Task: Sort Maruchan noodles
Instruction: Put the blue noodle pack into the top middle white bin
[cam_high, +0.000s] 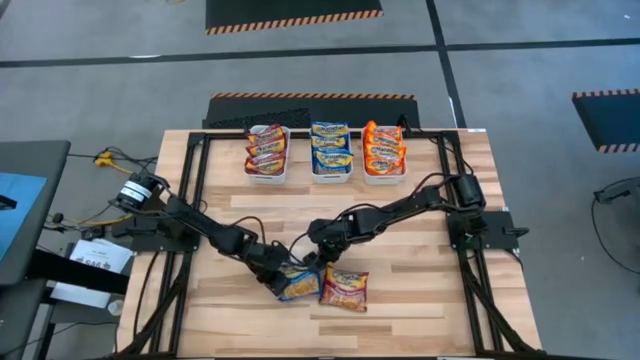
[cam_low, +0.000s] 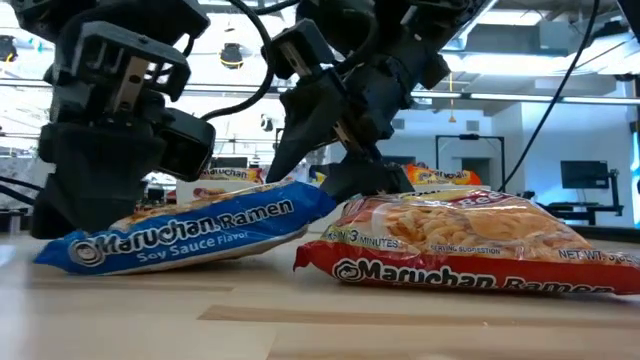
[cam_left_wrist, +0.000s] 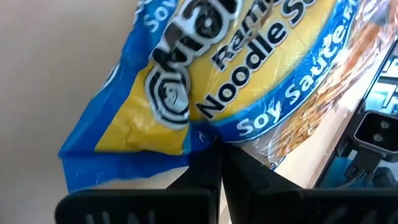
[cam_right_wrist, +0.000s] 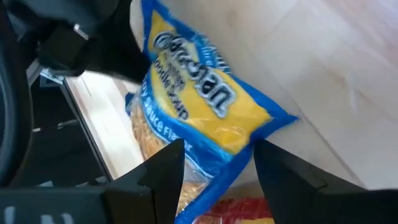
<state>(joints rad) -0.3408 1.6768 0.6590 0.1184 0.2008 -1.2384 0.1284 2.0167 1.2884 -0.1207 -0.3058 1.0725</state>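
Observation:
A blue Maruchan soy-sauce packet (cam_high: 298, 284) lies near the table's near edge, and a dark red packet (cam_high: 344, 289) lies beside it on its right. In the low view the blue packet (cam_low: 190, 235) is tilted: its left end is on the wood and its right end is raised against the red packet (cam_low: 460, 245). My left gripper (cam_high: 272, 272) is at the blue packet's left side, shut on it. My right gripper (cam_high: 322, 255) is open just behind the blue packet's right end, its fingers standing on either side of that end (cam_right_wrist: 217, 158). My left gripper (cam_left_wrist: 216, 155) pinches the blue packet's flat sealed edge (cam_left_wrist: 202, 135) between its two fingers. It comes at the packet low, from the table's left. The packet is tilted, with its left end on the table. My right gripper: I cannot tell whether its open fingers touch the blue packet.
Three white bins stand in a row at the far side of the table. They hold red packets (cam_high: 267, 150), blue packets (cam_high: 331, 150) and orange packets (cam_high: 384, 150). Bare wood lies between the bins and the arms. Black frame rails run along both table sides.

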